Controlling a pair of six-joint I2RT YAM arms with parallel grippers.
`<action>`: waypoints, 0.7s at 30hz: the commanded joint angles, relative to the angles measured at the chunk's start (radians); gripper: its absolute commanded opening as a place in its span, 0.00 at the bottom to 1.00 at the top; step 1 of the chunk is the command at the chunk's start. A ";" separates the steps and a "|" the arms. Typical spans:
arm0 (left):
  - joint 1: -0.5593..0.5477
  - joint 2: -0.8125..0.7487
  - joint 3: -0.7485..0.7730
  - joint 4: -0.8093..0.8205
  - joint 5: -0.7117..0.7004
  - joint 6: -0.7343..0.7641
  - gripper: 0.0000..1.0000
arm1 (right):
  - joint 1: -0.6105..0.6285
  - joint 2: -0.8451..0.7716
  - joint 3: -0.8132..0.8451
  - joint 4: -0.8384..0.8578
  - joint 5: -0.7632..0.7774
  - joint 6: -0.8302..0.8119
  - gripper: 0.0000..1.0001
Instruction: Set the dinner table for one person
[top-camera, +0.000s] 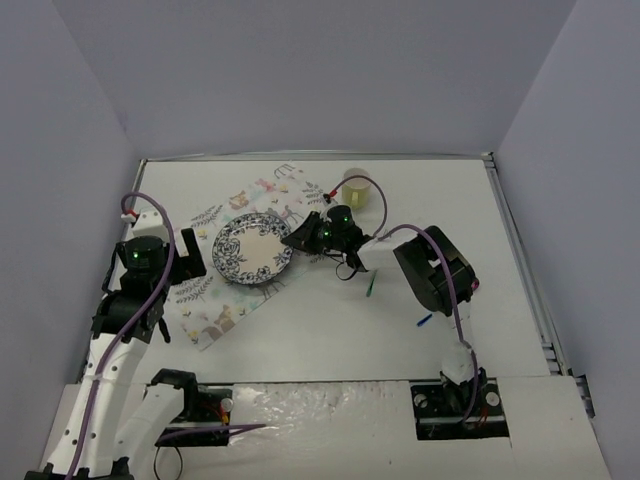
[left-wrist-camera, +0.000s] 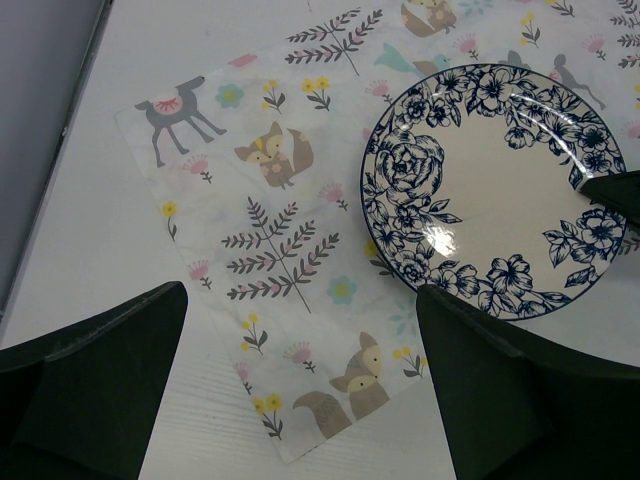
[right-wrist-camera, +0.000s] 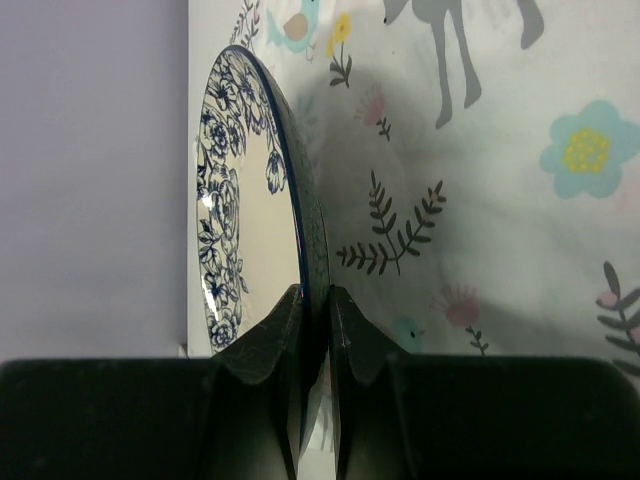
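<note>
A white plate with a blue floral rim (top-camera: 253, 250) lies over the animal-print placemat (top-camera: 215, 310) on the left half of the white dinner table (top-camera: 450, 200). My right gripper (top-camera: 300, 238) is shut on the plate's right rim. The right wrist view shows the plate (right-wrist-camera: 250, 200) edge-on, with the gripper (right-wrist-camera: 315, 295) pinching its rim above the placemat (right-wrist-camera: 480, 200), where the plate casts a shadow. My left gripper (top-camera: 194, 255) hangs open just left of the plate. In the left wrist view it (left-wrist-camera: 300, 300) holds nothing, with the plate (left-wrist-camera: 490, 170) up right and the placemat (left-wrist-camera: 270, 230) below.
A yellow cup (top-camera: 358, 187) stands behind the right gripper, near the placemat's far corner. A green utensil (top-camera: 372, 285) and a blue one (top-camera: 425, 320) lie on the table right of the plate. The table's rim (top-camera: 525, 260) runs along the right side.
</note>
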 joint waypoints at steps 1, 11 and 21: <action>0.005 -0.003 0.012 0.049 -0.012 -0.008 0.97 | 0.004 -0.019 0.124 0.270 -0.004 0.046 0.00; 0.005 -0.005 0.013 0.052 -0.008 -0.006 0.97 | 0.005 0.056 0.165 0.306 -0.001 0.071 0.00; 0.004 -0.008 0.013 0.050 -0.009 -0.006 0.97 | 0.006 0.093 0.161 0.312 0.016 0.079 0.00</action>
